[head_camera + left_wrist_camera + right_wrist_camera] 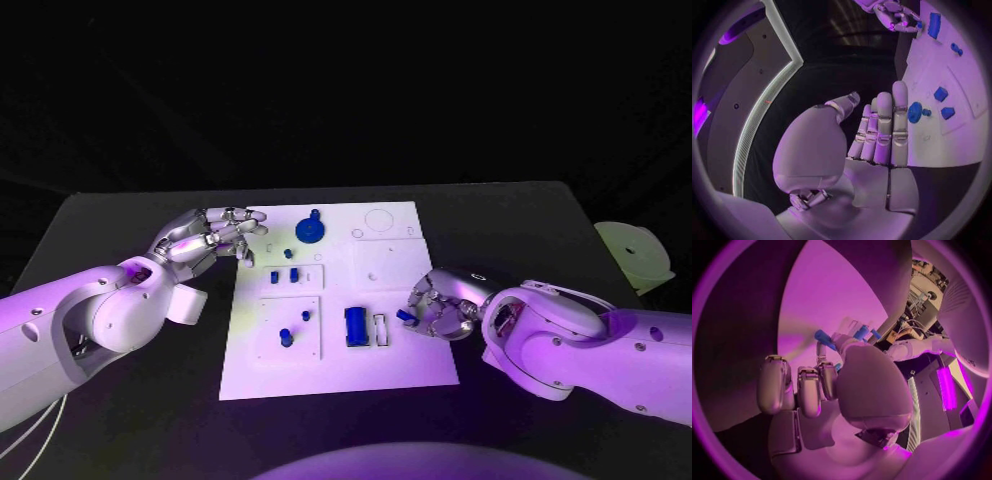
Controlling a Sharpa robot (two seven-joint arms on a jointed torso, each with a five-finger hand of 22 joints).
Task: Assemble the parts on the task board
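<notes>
Black matte table (130, 420); flat white task board (418, 370) w/ blue round part (310, 230).

Left hand (214, 238) open, right hand (437, 308) pinching.

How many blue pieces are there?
8 that I can see: a round one at the task board's far end, two blocks mid-board, two small ones nearer, a long block, one small bit beside the round one, one in the right hand. More may be hidden.

White task board (418, 365) on black table (130, 215); blue parts, including a round part (310, 230) near the silver left hand (216, 238), and a rectangular part (355, 326) beside the silver right hand (437, 306).
</notes>
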